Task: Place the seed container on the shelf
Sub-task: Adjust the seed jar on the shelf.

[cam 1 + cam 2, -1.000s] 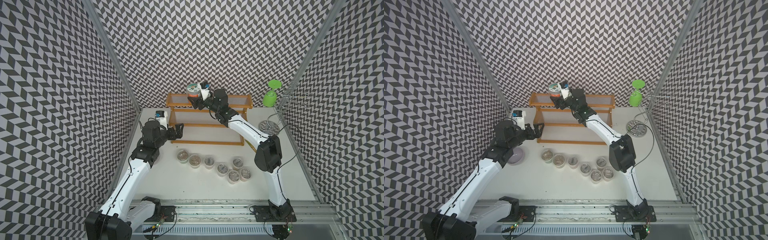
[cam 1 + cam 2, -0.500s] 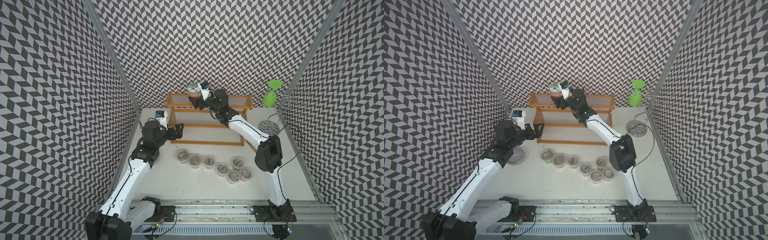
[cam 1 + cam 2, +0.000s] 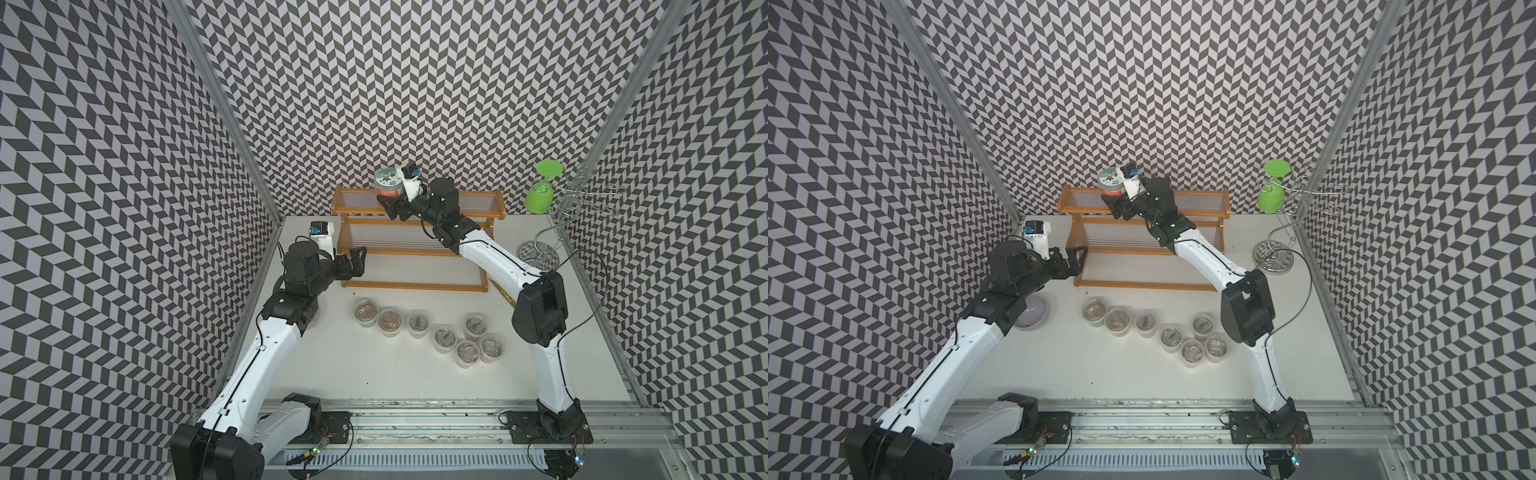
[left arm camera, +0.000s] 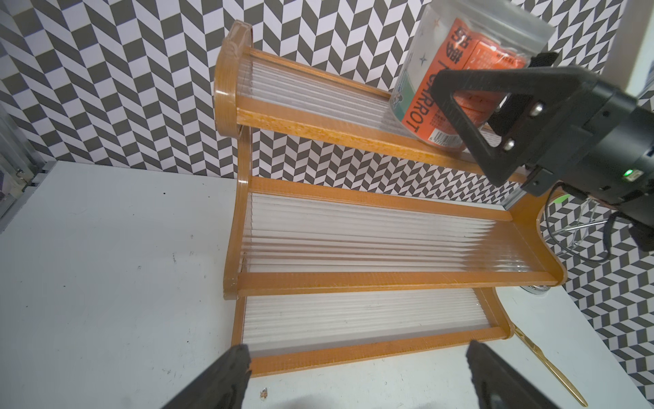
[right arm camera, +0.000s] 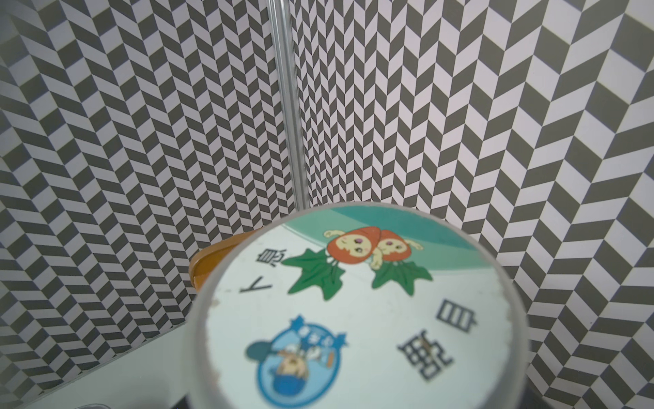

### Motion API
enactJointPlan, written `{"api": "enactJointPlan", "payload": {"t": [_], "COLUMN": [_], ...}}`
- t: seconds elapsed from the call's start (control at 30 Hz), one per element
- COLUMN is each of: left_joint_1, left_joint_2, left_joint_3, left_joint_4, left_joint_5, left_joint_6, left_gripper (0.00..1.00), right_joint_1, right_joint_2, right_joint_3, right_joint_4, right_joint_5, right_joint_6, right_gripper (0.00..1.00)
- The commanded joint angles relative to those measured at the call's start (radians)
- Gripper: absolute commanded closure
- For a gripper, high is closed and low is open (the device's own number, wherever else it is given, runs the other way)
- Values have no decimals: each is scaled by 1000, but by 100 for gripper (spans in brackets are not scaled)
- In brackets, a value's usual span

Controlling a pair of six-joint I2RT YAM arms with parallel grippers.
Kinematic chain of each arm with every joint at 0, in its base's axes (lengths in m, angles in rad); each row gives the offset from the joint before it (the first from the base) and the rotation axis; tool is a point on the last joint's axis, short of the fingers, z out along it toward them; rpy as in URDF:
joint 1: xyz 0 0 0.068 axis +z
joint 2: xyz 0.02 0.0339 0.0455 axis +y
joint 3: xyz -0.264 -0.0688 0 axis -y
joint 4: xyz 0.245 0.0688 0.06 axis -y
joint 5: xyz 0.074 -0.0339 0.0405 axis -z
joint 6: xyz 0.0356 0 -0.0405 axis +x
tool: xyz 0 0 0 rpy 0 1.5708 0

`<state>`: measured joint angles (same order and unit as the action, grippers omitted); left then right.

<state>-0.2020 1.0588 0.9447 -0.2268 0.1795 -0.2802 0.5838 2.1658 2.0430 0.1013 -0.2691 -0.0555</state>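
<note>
Table point(image 3: 374, 374): white. Seven small clear tubs point(image 3: 428, 332) sat on it in a loose row in front of the shelf, their contents too small for you to make out.
Shelf point(image 3: 415, 284): three stepped tiers stood against the back wall. Your right arm point(image 3: 498, 257) crossed the right part of the upper tiers in both top views.
Bowl point(image 3: 1034, 316): lilac, and half hidden under your left arm point(image 3: 976, 340).
Seed container point(image 3: 389, 185): it stood on the shelf's top tier, left of the middle, with its printed lid up. Its lid point(image 5: 357, 318) filled the lower middle of the right wrist view and hid its body from you there. The left wrist view showed an orange label reading CARROT point(image 4: 421, 102).
Right gripper point(image 3: 392, 208): its jaws sat either side of the container's lower body. One finger point(image 4: 513, 80) lay across the label and the other was behind the jar. You could not tell whether the pads pressed it or stood just clear.
Left gripper point(image 3: 359, 262): it was spread wide and empty near the shelf's left front corner. Only its fingertips point(image 4: 226, 375) showed in your left wrist view.
</note>
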Motion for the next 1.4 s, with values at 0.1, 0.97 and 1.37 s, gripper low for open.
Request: {"api": "enactJointPlan", "payload": {"t": [0.1,0.97,1.37], "left_joint_1": [7,17,20], "left_joint_2": [3,-20,-42], "left_joint_3": [12,9,-11], "left_joint_4": [-13,-40,-111], "left_joint_5": [23,53,86], "left_joint_6": [13,15,64], "left_gripper": [1,1,0], "right_joint_1": [-1,-1,-1], "right_joint_2": [-27,-206,-576], "right_joint_3": [25,-131,-592], "right_joint_4": [-35,-72,15], "right_joint_5": [30,1,-15], "right_joint_6": [-8,-35,-35], "right_gripper": [3,1,1]}}
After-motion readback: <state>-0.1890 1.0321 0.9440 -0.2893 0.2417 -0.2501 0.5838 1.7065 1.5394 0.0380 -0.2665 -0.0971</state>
